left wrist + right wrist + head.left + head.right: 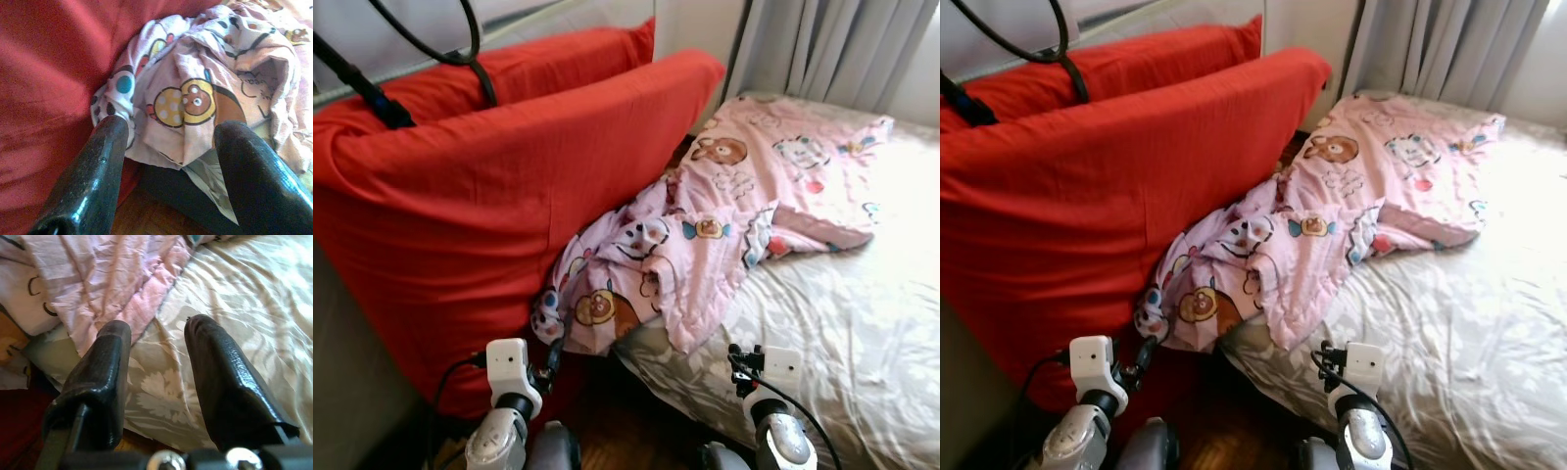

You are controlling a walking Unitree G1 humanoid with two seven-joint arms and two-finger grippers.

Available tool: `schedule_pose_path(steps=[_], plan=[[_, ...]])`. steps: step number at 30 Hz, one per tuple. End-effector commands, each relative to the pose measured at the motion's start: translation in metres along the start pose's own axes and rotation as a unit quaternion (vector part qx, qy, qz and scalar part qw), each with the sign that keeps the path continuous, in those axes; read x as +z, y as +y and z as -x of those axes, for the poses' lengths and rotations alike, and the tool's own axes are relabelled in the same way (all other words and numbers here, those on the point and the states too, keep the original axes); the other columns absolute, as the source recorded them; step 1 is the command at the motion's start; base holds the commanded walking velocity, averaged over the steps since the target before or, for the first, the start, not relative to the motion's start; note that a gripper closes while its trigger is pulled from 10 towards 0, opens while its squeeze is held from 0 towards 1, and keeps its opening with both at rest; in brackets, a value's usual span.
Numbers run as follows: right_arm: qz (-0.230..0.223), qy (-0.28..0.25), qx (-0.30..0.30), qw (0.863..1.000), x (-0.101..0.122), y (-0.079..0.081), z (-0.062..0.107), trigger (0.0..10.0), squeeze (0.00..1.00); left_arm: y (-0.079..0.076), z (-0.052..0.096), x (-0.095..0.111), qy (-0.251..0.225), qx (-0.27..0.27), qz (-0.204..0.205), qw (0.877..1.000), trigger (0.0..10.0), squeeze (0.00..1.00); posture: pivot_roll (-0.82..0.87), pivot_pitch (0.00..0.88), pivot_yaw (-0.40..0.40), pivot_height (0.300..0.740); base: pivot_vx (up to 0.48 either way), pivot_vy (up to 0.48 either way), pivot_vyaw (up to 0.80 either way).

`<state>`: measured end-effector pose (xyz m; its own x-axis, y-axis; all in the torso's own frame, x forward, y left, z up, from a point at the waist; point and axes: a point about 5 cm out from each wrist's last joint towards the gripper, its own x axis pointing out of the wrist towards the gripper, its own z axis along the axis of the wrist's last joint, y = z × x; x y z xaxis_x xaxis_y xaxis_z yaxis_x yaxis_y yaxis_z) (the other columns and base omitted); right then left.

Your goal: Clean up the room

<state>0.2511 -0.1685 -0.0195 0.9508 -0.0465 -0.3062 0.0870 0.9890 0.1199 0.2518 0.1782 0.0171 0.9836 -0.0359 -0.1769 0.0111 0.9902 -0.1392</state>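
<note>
red cushion (489,186) cropped left, black cable (460,39) cropped above

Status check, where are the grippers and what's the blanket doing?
Left gripper open, aimed at pink cartoon-print blanket. Right gripper open over floral bedsheet. Blanket hangs off bed corner against big red cushion.

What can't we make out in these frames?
- Part of the big red cushion: hidden behind the lower corner of the pink cartoon-print blanket, eye views.
- Floor beside the bed: dark shadow, eye views.
- Floral cream bedsheet: far side washed out by window glare.
- Left gripper and right gripper: open, bases cut off by frame edge.
</note>
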Motion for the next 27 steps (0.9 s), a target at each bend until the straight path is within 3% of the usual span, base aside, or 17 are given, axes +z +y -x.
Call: schedule_pose_path(steps=[1, 9, 19, 27], plan=[[0.001, 0.001, 0.0, 1.0, 0.0001, -0.0005, 0.0002, 10.0, 0.0, -0.0019, 0.0, 0.001, 0.001, -0.004, 0.006, 1.0, 10.0, 0.0, 0.0, 0.083, -0.031, 0.631, 0.0, 0.0, 0.0], [0.011, 0.003, 0.011, 1.0, -0.0009, 0.0015, 0.0005, 10.0, 0.0, -0.004, 0.0006, -0.0011, 0.01, -0.008, 0.006, 1.0, 10.0, 0.0, 0.0, 0.093, -0.029, 0.631, 0.0, 0.0, 0.0], [0.008, 0.01, 0.012, 1.0, -0.0028, 0.0029, 0.0002, 10.0, 0.0, -0.007, 0.0013, -0.0015, 0.014, -0.014, 0.005, 1.0, 10.0, 0.0, 0.0, 0.094, -0.027, 0.631, 0.0, 0.0, 0.67], [0.012, 0.017, 0.01, 1.0, -0.0044, 0.0016, 0.0005, 10.0, 0.0, -0.0087, 0.0006, -0.0008, 0.016, -0.018, 0.005, 1.0, 10.0, 0.0, 0.0, 0.093, -0.027, 0.631, 0.0, 0.0, 0.0]])
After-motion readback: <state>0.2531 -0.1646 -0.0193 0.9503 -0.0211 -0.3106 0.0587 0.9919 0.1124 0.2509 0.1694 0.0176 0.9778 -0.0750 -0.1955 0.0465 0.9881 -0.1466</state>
